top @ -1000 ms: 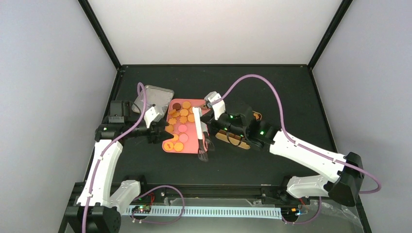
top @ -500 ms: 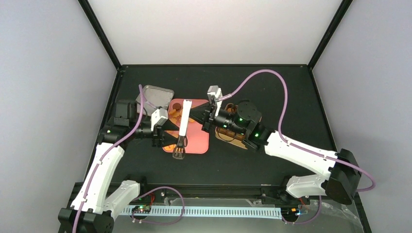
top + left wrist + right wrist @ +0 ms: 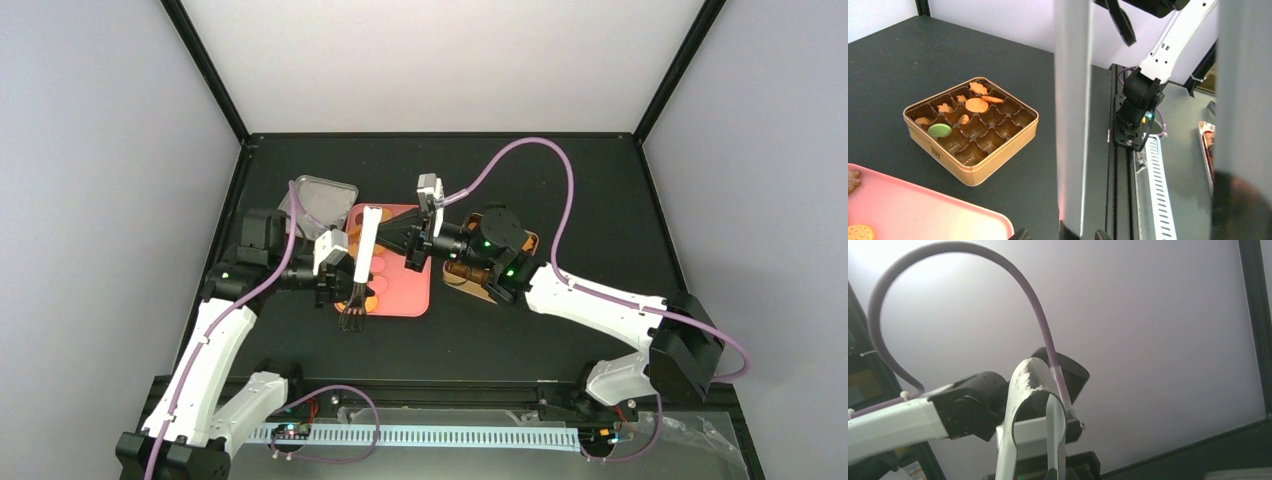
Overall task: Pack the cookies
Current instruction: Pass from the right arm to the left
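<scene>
Where the arms meet: over the left half of the pink tray (image 3: 405,296), each arm reaching inward from its own side.
Left arm: the upper link rises from the near-left base to a bent elbow and the forearm turns right. The left gripper (image 3: 342,278) ends just beside the lower half of the tongs (image 3: 366,245).
Left jaws: partly open, but cannot tell if they are moving; its wrist camera shows mostly two blurred white bars.
Right arm: stretched up and left from the near-right base, with the wrist over the gold tin (image 3: 983,167). The right gripper (image 3: 392,240) points left.
Right jaws: together, clamped on the upper part of the tongs.
Tongs: white with black tips, which lie just past the tray's near edge.
Cookies (image 3: 976,105): several orange and one green in the tin's cups; others on the tray, mostly hidden by the arms.
</scene>
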